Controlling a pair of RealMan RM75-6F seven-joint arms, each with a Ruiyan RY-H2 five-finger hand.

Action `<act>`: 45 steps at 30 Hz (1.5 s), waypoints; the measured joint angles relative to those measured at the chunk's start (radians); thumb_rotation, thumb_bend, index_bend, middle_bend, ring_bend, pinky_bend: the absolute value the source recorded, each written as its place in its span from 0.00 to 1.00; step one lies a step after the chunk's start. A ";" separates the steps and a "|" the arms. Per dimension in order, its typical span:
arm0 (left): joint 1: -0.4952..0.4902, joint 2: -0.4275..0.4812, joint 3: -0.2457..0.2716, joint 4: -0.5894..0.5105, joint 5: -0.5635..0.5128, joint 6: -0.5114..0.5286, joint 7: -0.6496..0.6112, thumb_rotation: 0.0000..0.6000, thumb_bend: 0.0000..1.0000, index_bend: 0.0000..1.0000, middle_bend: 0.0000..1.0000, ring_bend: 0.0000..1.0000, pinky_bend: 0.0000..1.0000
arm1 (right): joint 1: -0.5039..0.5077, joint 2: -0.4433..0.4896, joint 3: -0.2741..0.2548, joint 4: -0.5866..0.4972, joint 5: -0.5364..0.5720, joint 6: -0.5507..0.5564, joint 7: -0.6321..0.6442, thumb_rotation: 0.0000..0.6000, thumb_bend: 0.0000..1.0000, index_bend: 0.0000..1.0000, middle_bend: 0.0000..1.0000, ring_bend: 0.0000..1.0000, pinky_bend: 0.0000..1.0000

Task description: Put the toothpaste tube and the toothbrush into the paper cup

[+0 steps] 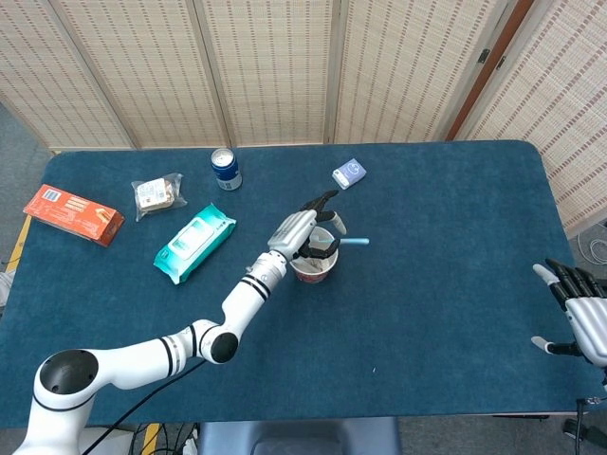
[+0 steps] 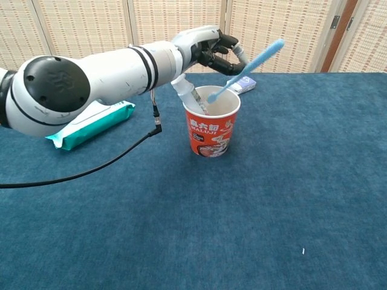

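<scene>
Matt cloth desk, glossy plastics, printed paper

The desk wears a matt, slightly fuzzy blue cloth. The cup is printed paper with a slight sheen; the brush is smooth light-blue plastic, the tube glossy white plastic. The left robot hand has dark matt fingers on a shiny white plastic shell. Near the far edge, the can looks metallic; the wipes pack is glossy film.

This is looking like a robot test room. Woven folding screens are standing behind a blue-carpeted table holding scattered household goods.
</scene>
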 measured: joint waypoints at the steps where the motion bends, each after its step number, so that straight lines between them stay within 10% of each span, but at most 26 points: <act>1: 0.001 0.001 0.001 -0.002 0.002 -0.001 -0.001 1.00 0.44 0.41 0.00 0.00 0.00 | 0.000 0.000 0.000 0.000 -0.001 0.000 0.000 1.00 0.00 0.07 0.00 0.00 0.05; 22: 0.036 0.059 0.024 -0.152 -0.043 0.068 0.122 1.00 0.44 0.38 0.00 0.00 0.00 | 0.001 -0.003 -0.004 -0.005 -0.007 0.002 -0.010 1.00 0.00 0.07 0.00 0.00 0.05; 45: 0.181 0.510 0.168 -0.827 -0.257 0.490 0.713 1.00 0.44 0.07 0.00 0.00 0.00 | 0.009 -0.030 -0.012 -0.019 -0.001 -0.020 -0.091 1.00 0.00 0.07 0.00 0.00 0.05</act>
